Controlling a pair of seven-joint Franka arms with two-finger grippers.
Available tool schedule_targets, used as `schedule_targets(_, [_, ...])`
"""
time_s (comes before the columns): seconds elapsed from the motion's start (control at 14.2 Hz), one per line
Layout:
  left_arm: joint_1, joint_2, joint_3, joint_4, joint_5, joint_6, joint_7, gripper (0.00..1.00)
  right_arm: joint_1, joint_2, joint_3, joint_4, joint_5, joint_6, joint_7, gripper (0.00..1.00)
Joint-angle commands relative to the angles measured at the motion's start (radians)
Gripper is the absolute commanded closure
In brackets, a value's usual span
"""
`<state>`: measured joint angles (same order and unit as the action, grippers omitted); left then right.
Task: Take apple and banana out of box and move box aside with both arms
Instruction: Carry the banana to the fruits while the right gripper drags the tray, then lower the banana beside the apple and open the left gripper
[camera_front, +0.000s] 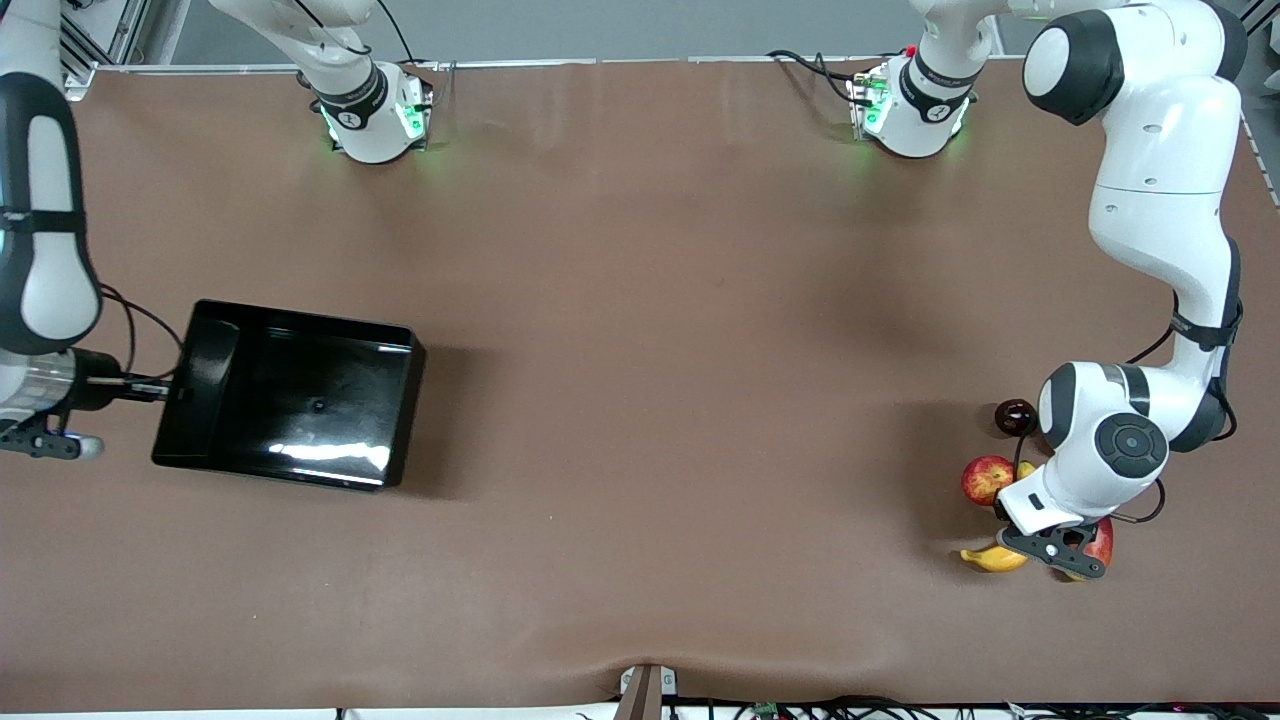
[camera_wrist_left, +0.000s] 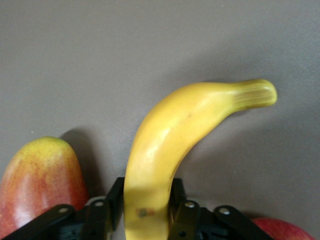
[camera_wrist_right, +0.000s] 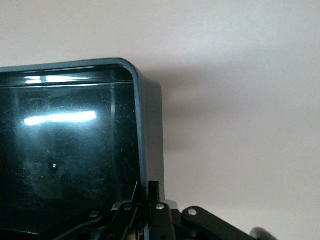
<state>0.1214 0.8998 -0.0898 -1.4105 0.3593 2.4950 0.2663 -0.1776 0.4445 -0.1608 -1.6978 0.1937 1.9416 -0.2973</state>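
The yellow banana (camera_front: 992, 558) lies at the left arm's end of the table, close to the front camera. My left gripper (camera_front: 1042, 548) is down over it and opening around its thick end, as the left wrist view (camera_wrist_left: 147, 200) shows with the banana (camera_wrist_left: 185, 125) between the fingers. The red-and-yellow apple (camera_front: 986, 478) sits just farther from the front camera. The black box (camera_front: 290, 395) is at the right arm's end. My right gripper (camera_front: 165, 392) is shut on its end wall, and the right wrist view (camera_wrist_right: 148, 192) shows that wall (camera_wrist_right: 150, 130) between the fingers.
A red-yellow mango (camera_front: 1102, 540) lies beside the banana, partly under the left hand, and shows in the left wrist view (camera_wrist_left: 40, 182). A small dark maroon fruit (camera_front: 1014, 415) sits farther from the front camera than the apple. Both arm bases stand along the table's edge farthest from that camera.
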Motion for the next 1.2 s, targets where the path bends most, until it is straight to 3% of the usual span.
schedule_targets(0.0, [0.006, 0.007, -0.004, 0.021, 0.012, 0.021, 0.021, 0.00, -0.058, 0.042, 0.027, 0.003, 0.006, 0.033, -0.055, 1.00])
schedule_targets(0.56, [0.024, -0.131, -0.048, 0.016, -0.058, -0.051, 0.011, 0.00, -0.119, 0.100, 0.030, -0.049, 0.021, 0.132, -0.112, 1.00])
schedule_targets(0.63, [0.023, -0.153, -0.048, 0.016, -0.092, -0.082, 0.010, 0.00, -0.119, 0.100, 0.032, -0.048, 0.021, 0.129, -0.112, 0.41])
schedule_targets(0.7, [0.020, -0.176, -0.050, 0.016, -0.132, -0.114, 0.004, 0.00, -0.115, 0.099, 0.030, -0.045, 0.021, 0.123, -0.111, 0.00])
schedule_targets(0.98, [0.018, -0.277, -0.050, 0.001, -0.241, -0.224, -0.039, 0.00, -0.106, 0.094, 0.032, 0.053, 0.015, -0.021, -0.120, 0.00])
schedule_targets(1.12, [0.017, -0.338, -0.054, -0.010, -0.253, -0.289, -0.079, 0.00, -0.105, 0.097, 0.033, 0.104, 0.021, -0.019, -0.115, 0.00])
